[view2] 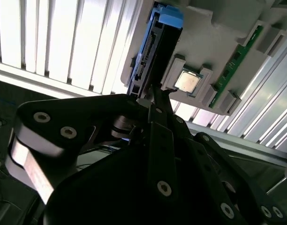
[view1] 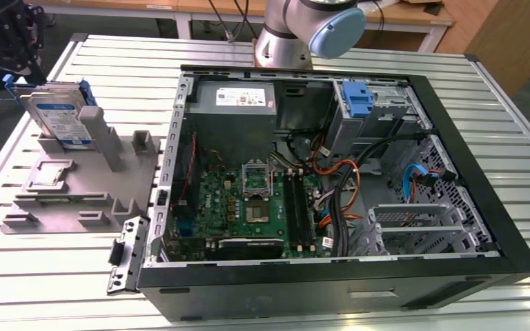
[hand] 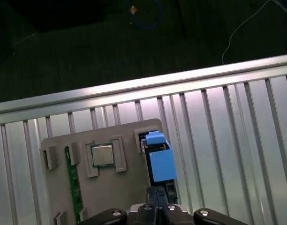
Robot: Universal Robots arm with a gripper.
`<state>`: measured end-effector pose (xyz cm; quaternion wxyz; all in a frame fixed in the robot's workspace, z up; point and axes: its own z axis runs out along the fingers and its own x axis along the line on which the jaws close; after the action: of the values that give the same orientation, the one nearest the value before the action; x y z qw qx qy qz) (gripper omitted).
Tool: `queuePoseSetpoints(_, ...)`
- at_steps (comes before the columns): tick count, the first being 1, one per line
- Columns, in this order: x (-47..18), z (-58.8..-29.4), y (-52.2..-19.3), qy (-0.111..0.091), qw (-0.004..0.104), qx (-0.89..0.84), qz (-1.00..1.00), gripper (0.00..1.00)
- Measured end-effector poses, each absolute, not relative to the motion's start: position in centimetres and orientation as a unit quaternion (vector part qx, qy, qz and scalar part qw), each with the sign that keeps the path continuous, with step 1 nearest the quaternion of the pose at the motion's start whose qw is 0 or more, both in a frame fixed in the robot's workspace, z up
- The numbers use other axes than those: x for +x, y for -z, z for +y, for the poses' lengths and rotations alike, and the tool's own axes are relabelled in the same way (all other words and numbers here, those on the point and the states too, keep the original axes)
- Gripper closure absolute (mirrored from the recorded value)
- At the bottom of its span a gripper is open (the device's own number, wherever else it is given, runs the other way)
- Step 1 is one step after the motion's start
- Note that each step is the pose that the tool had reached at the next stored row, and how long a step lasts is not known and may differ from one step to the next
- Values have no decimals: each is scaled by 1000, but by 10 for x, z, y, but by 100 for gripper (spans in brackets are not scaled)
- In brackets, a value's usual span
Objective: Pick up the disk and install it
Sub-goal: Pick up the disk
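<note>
The disk is standing on edge in a slot of the grey holder. Its labelled face is showing in the exterior view, with blue rails running along its edges. The claw is hovering over the holder, right at the disk's upper end. In both wrist views it is lining up with the disk's narrow edge. It is clenched on nothing, but I cannot tell whether it is touching the disk.

A square chip is lying flat in a recess of the holder, just beside the disk. On the chip's far side from the disk, a green memory stick is sitting in the holder's clips. The holder is lying on the ribbed metal surface.

Close beside the holder, on the exterior view's right, an open computer case is lying on its side and showing its green board. The arm's base is rising beyond the case, well apart from the holder.
</note>
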<state>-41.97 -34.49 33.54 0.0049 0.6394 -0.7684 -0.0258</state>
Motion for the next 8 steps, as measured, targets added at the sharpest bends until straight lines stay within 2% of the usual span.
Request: queuePoseSetpoints(8,-413,-345,-335,26,5,648,-762,89)
